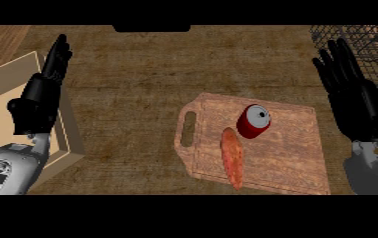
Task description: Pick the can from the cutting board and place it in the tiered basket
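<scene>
Nearest to me, at the lower edge, the two grey forearms come in, one at each side. Between them, a bit to the right, lies the brown wooden cutting board [288, 147] with a handle slot at its left end. On the near-left part of the board I see a long orange-red food item [233, 157], maybe a sausage or a carrot, I cannot tell which.

Just behind its far tip is the red can with a pale silver top [253, 122]. It is on the board, approx. in the middle of its far half, and the pale end faces up towards my view. It is very close to the orange item's tip; touching or not, I cannot tell. No hand touches the can.

My left hand [35, 107] is at the left edge, above a light wooden box frame [70, 132]. Its fingers are straight and point away from me, holding nothing. My right hand [354, 107] is at the right edge, beside the board, also spread flat with fingers up and nothing in it.

Farther, the brown counter top [133, 77]. In the far right corner is the dark wire tiered basket [347, 34], just behind the right hand's fingertips and well apart from the can.
</scene>
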